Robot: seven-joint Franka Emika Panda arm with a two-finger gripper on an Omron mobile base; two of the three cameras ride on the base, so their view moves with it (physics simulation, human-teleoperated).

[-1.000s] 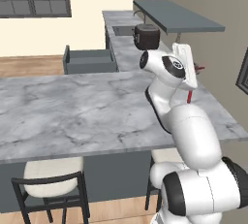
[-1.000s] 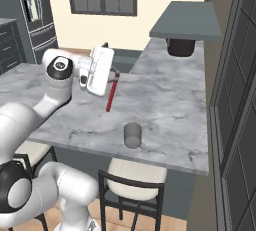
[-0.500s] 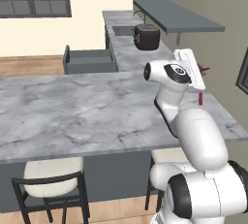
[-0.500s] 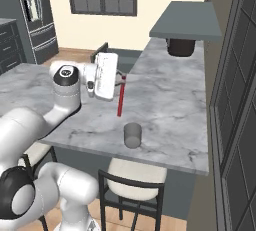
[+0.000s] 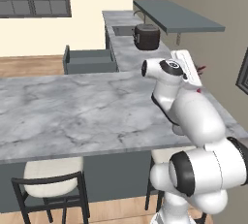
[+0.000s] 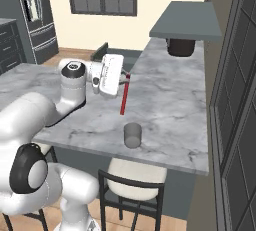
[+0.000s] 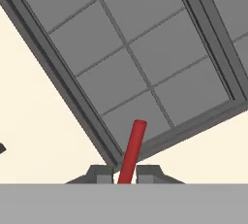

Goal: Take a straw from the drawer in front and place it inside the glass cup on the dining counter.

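One long marble surface (image 6: 170, 105), the dining counter, white-grey with veins, flat slab on a dark grey base. Cream-seated black stool (image 6: 132, 177) tucked under its near edge, just below the glass cup. Drawer (image 5: 89, 62) past the far edge of the surface, slate-grey shallow box with a plain flat front, standing open. Dark round pot-like appliance (image 6: 181, 46) at the far end of the surface, under a flat grey shelf. White arm reaches over the surface; its hand (image 6: 126, 76) is held up in the air above the slab, closed tight on the straw (image 6: 123, 100). Straw is a thin red stick, smooth and straight, pinched at its top end and hanging down toward the surface, tip clear of the marble. Hand view: straw (image 7: 132, 151) sticks out between the two dark tips. Glass cup (image 6: 132, 135) is a small grey translucent cylinder, no handle, upright near the front edge of the surface, below and just beside the straw's lower end, apart from it.
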